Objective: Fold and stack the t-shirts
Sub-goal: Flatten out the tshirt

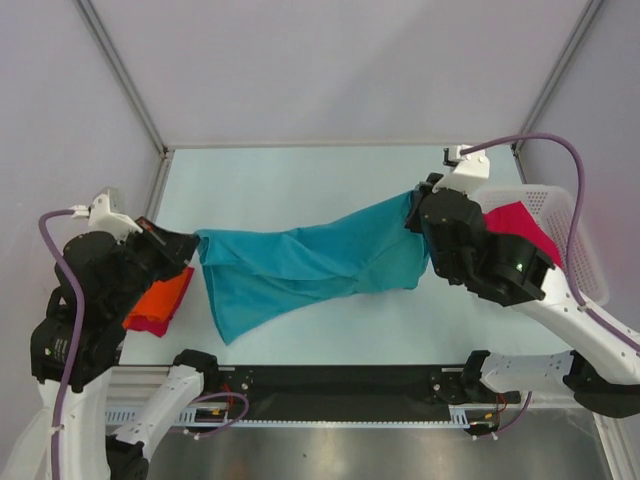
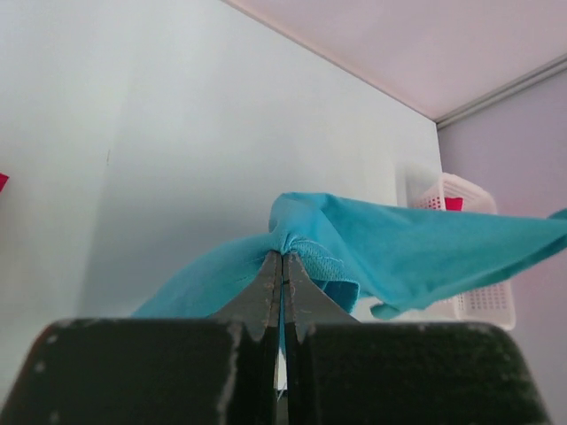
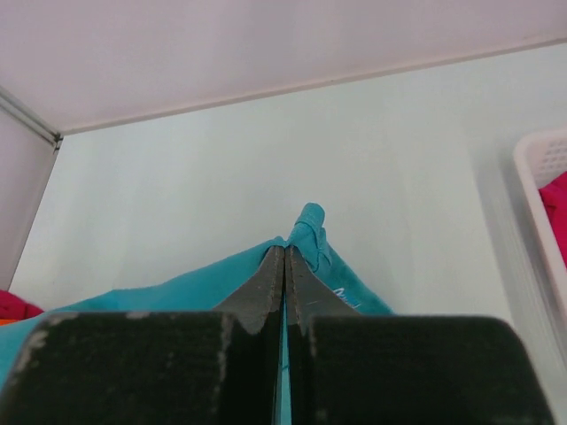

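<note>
Our left gripper [image 2: 283, 261] and right gripper [image 3: 284, 252] both pinch the teal t-shirt [image 1: 310, 265] tight (jaws fully closed); we should lower it flat.

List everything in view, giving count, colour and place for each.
teal t-shirt: one, teal, stretched between both hands over the table
orange t-shirt: one, orange, table's left edge, partly under the left arm
magenta t-shirt: one, magenta-pink, beneath the orange t-shirt
crimson garment: one, crimson-pink, inside the basket
basket: one, white lattice, table's right edge
table: one, pale green, between grey walls
left hand: one, black, shut on the teal t-shirt's left end
right hand: one, black, shut on its right end
</note>
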`<state>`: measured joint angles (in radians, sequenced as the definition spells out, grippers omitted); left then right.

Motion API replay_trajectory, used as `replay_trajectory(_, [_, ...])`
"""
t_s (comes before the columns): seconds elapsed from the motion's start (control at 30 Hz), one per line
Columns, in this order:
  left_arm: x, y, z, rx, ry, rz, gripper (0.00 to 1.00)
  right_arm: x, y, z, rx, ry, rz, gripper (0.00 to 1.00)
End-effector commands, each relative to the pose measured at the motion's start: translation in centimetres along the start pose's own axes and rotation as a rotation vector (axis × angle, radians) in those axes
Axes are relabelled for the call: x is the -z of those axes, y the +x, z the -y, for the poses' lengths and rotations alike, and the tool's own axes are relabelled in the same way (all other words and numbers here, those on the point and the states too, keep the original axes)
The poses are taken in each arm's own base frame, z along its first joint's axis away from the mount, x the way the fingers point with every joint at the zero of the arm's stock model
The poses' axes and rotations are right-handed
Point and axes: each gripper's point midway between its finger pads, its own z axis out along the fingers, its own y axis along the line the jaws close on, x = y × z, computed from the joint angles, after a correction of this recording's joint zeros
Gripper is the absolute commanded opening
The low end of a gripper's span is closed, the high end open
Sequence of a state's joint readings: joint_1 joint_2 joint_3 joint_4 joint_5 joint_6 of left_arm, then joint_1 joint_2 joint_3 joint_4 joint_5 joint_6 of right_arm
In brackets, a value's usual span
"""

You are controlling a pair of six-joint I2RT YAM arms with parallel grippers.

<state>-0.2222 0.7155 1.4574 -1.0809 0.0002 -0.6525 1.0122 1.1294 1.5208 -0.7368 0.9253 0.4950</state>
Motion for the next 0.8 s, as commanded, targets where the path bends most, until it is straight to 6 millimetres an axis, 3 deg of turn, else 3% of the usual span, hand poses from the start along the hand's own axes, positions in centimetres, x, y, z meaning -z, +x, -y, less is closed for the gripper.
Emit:
replay_trajectory(0.0, [-0.1,0.1,-1.6,-0.033,-0.077,-0.004,0.0,1.3,-2.3,2.9,-0.05,0.113,0.081,0.0])
replay_trajectory(0.23, [-2.0,1.3,-2.9,-0.021,-0.121,-0.029,0.0,0.5,-1.6,2.8,-0.039,0.15,0.077,0.0])
replay_trajectory(0.47, [0.9,-2.5,-2.7,-0.023,-0.167,0.117,0.0,2.2,-3.5,2.9,-0.042,0.178,0.162,0.0])
replay_trajectory(0.63, [2.5,-3.2,-3.4,-0.008,-0.194,0.18,0.0,4.0,-5.2,3.4,-0.081,0.219,0.263,0.0])
replay_trajectory(0.7, [3.7,-4.0,-3.7,0.003,-0.204,0.233,0.0,5.1,-4.6,3.8,0.028,0.265,0.272,0.0])
replay_trajectory(0.73, [4.1,-4.2,-3.9,0.002,-0.212,0.242,0.0,5.7,-6.1,3.5,-0.13,0.249,0.294,0.0])
replay_trajectory(0.77, [4.8,-4.7,-3.7,0.004,-0.207,0.267,0.0,6.0,-6.0,3.4,-0.118,0.242,0.285,0.0])
